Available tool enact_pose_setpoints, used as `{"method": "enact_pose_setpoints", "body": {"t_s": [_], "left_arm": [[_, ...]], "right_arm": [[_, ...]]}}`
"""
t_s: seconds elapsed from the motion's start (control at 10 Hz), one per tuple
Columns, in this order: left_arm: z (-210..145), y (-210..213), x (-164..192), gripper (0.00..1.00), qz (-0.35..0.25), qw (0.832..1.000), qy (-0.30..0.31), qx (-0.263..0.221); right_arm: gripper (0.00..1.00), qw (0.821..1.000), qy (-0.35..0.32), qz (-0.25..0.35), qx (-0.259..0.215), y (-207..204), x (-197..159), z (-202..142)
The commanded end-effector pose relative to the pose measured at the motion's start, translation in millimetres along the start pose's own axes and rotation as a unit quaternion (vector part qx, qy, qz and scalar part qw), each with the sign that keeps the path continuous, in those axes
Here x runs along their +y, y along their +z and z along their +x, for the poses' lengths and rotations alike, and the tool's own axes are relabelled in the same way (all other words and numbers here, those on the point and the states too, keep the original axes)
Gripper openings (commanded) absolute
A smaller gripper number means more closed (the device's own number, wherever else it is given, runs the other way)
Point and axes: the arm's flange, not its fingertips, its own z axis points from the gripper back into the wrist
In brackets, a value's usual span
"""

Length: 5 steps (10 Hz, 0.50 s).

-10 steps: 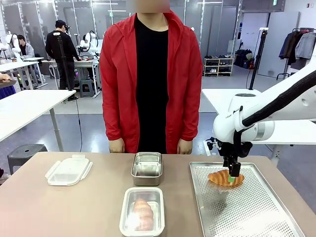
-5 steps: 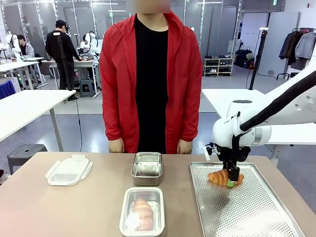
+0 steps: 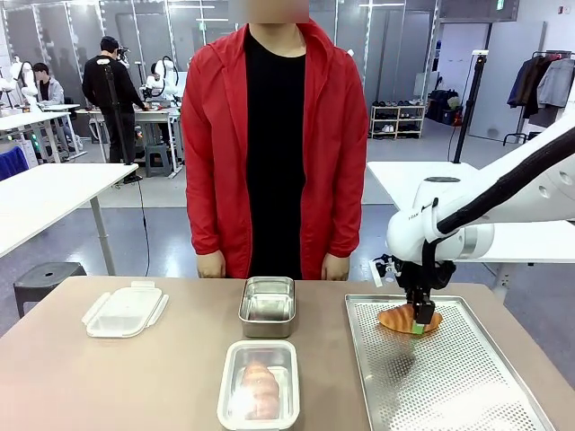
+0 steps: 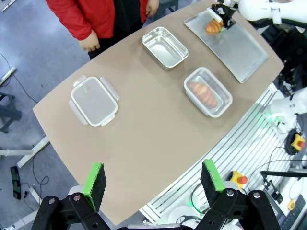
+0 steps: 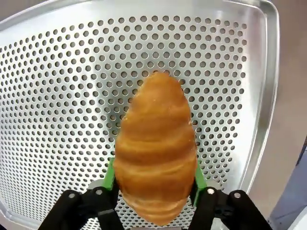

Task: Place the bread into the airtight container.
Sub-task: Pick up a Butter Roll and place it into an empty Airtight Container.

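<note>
A golden croissant, the bread [image 3: 402, 319] [image 5: 156, 139], lies at the far end of the perforated metal tray [image 3: 449, 386] [image 5: 57, 96]. My right gripper [image 3: 420, 323] [image 5: 153, 178] is shut on it, green pads pressing both its sides. The clear airtight container [image 3: 259, 384] [image 4: 207, 91] stands at the table's near middle, lid off, with another croissant inside. My left gripper [image 4: 152, 177] hangs open high above the table's near edge, with nothing in it.
An empty steel container [image 3: 268, 305] stands behind the clear one. The clear lid [image 3: 125, 310] with clip flaps lies at the far left. A person in a red jacket [image 3: 274, 135] stands at the far edge, hands down.
My right gripper came down a little over the croissant and its jaws closed on it. Nothing else on the table has moved.
</note>
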Motion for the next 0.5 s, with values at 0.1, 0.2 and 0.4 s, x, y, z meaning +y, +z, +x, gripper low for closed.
{"method": "enact_pose_setpoints", "body": {"t_s": [0.1,0.2,0.4], "left_arm": [[-0.2,1.3,0.9,1.0,-0.003,1.0,-0.009,-0.002],[-0.2,1.3,0.9,1.0,-0.003,1.0,-0.009,-0.002],[-0.2,1.3,0.9,1.0,-0.003,1.0,-0.009,-0.002]], "right_arm": [[0.21,0.999,-0.038,-0.011,0.013,27.5,-3.3,10.6],[0.21,0.999,-0.046,-0.013,0.012,39.3,-1.7,14.0],[0.21,0.998,-0.052,-0.02,0.009,66.4,9.0,31.9]]}}
